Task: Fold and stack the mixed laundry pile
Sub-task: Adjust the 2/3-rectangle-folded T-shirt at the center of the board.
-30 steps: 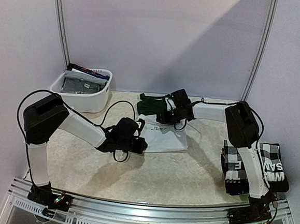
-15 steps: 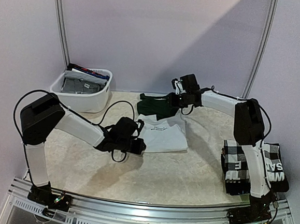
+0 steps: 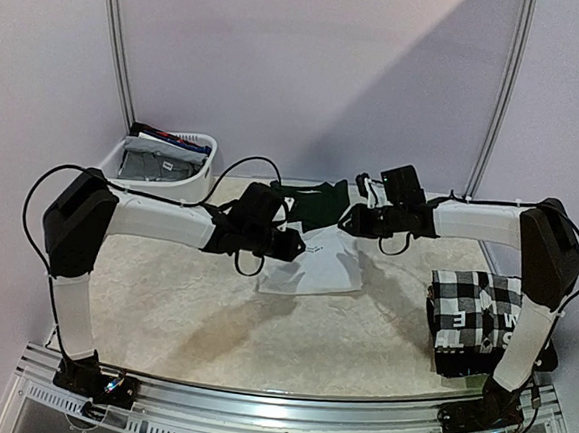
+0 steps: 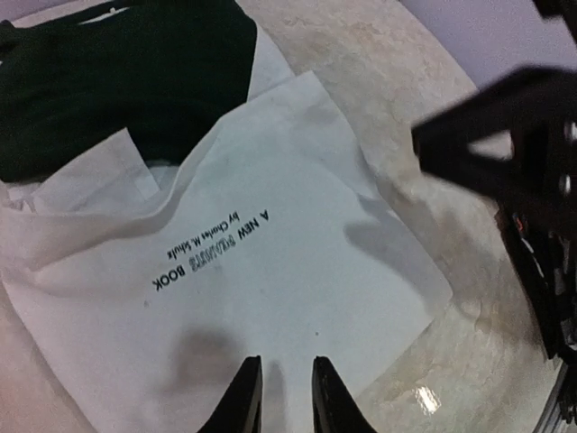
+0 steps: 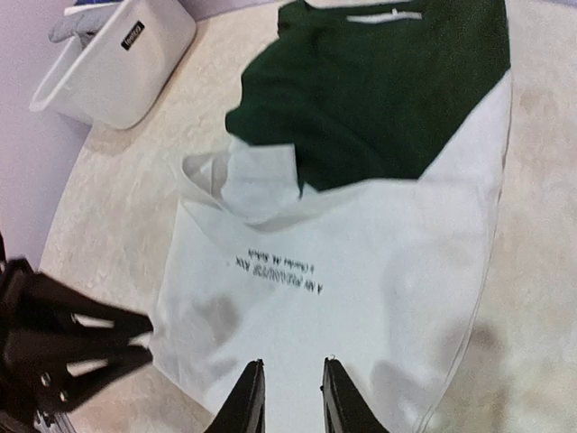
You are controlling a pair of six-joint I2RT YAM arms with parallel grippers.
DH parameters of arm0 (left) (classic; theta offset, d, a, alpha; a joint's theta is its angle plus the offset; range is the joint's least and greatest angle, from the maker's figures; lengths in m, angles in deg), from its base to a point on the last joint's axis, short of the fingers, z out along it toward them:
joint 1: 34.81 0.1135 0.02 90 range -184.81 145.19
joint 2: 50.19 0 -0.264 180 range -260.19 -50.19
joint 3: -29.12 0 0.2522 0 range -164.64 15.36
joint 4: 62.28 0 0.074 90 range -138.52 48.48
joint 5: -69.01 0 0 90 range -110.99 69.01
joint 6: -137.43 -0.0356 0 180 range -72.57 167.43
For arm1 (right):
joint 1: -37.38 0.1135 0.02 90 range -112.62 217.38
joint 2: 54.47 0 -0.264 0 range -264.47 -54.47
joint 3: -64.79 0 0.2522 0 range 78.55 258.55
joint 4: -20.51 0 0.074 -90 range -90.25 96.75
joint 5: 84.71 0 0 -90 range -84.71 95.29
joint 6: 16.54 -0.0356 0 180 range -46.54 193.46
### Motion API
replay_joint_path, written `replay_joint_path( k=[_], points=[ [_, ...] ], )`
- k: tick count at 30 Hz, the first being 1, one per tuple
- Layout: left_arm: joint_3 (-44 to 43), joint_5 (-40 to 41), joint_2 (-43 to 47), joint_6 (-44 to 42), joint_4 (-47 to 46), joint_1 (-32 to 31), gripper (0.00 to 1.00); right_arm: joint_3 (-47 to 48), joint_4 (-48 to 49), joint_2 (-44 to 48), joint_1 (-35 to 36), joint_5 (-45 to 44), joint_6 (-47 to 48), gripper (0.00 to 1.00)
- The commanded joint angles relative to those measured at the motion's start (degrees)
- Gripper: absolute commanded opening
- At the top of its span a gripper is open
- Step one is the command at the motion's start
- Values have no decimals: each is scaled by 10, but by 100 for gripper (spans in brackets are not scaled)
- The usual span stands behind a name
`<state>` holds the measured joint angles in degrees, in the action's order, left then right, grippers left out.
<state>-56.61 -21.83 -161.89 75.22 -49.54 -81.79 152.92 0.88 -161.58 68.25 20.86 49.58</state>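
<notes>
A white cloth (image 3: 318,266) with a dark green part (image 3: 313,204) lies spread at mid-table, with small black lettering (image 4: 212,248) on it. My left gripper (image 3: 293,247) hovers over its left edge. In the left wrist view its fingers (image 4: 279,397) stand slightly apart above the white cloth (image 4: 297,298), holding nothing. My right gripper (image 3: 348,221) hangs at the cloth's right side; its fingers (image 5: 290,397) are also narrowly open and empty over the cloth (image 5: 361,271). A folded black-and-white checkered shirt (image 3: 472,297) tops a stack at the right, over a black piece (image 3: 549,354).
A white plastic basket (image 3: 176,196) holding grey and blue garments stands at the back left, also in the right wrist view (image 5: 117,63). Each gripper shows in the other's wrist view, close across the cloth. The right upper arm passes above the stack.
My left gripper has moved from the cloth's front-left corner up and back to its left edge. The right gripper has swung up and to the right, narrowing its jaws.
</notes>
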Motion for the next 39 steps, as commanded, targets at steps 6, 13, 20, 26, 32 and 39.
replay_joint_path(
  k=[6,13,20,26,32,39],
  points=[
    [-120,-46,-103,-41,95,38,20,-132,50,71,17,34,-30,16],
    [-176,-59,-159,-68,138,40,19,-160,83,54,18,55,-39,10],
    [-205,-49,-195,-71,149,63,18,-186,112,39,21,82,-49,7],
    [-217,-63,-199,-84,155,91,18,-194,114,9,25,79,-55,5],
    [-240,-78,-216,-97,170,117,18,-216,105,9,25,53,-56,4],
    [-250,-89,-228,-105,170,152,18,-241,95,12,25,38,-70,3]
  ],
)
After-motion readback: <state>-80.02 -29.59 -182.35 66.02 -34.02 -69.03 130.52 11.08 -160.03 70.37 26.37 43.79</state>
